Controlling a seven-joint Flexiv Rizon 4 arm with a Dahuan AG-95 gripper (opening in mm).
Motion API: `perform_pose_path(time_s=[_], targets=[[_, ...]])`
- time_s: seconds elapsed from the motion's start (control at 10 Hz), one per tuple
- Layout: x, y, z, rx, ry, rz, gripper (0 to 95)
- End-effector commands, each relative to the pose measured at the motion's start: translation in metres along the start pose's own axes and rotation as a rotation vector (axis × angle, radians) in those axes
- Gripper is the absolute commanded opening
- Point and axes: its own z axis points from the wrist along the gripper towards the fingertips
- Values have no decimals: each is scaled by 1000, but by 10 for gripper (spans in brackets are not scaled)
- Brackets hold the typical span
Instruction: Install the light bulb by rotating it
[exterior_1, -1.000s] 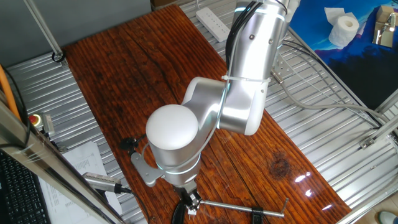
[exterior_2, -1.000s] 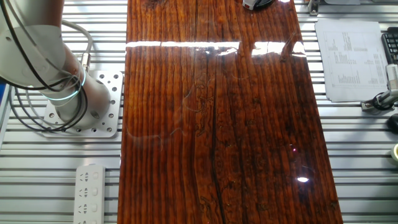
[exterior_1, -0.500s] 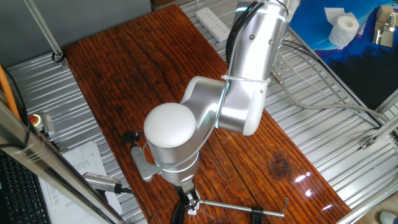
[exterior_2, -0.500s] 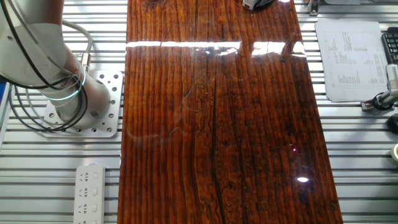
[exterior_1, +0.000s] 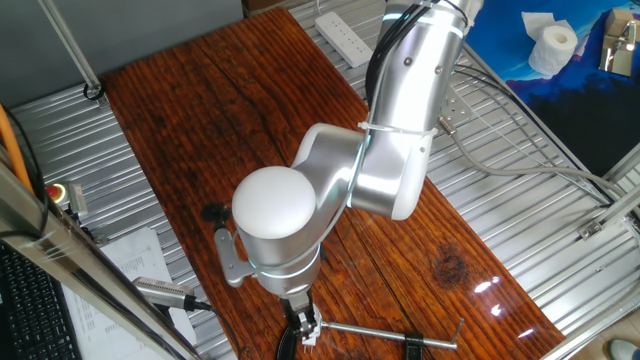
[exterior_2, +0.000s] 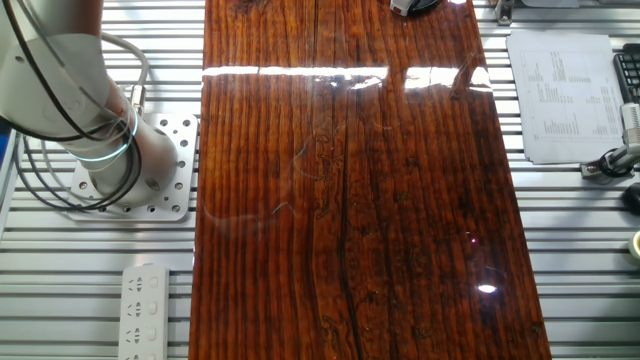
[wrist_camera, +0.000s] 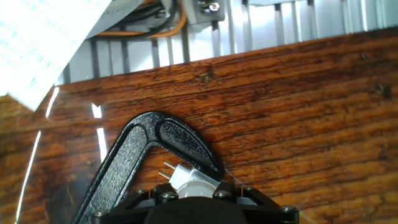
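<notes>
Gripper (wrist_camera: 198, 198) clamps the light bulb (wrist_camera: 189, 180), pins (wrist_camera: 166, 171) exposed above the wooden tabletop (wrist_camera: 298, 112); misaligned pins could bend when seated

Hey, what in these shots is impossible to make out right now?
- Gripper: cut off by the hand view's bottom edge, so open or shut is unclear; visible at the end of the arm in one fixed view.
- Bulb: only its pinned end shows in the hand view.
- Socket: not identifiable in any view.
- The other fixed view shows only the arm's base.
</notes>
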Motion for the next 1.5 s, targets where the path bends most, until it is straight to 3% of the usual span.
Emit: perform_pose_path(time_s=[0.1, 0.3, 0.8, 1.0, 1.1, 1.2, 1.4, 1.5], targets=[[0, -2, -1, 5, -3, 61, 190], [0, -3, -1, 2, -4, 92, 190], [0, -3, 0, -6, -9, 66, 190], [0, -3, -1, -9, -10, 30, 570], [0, -3, -1, -14, -11, 22, 570], [0, -3, -1, -8, -12, 8, 760], [0, -2, -2, -7, -14, -34, 760], [-1, 0, -5, -7, -13, -54, 950]])
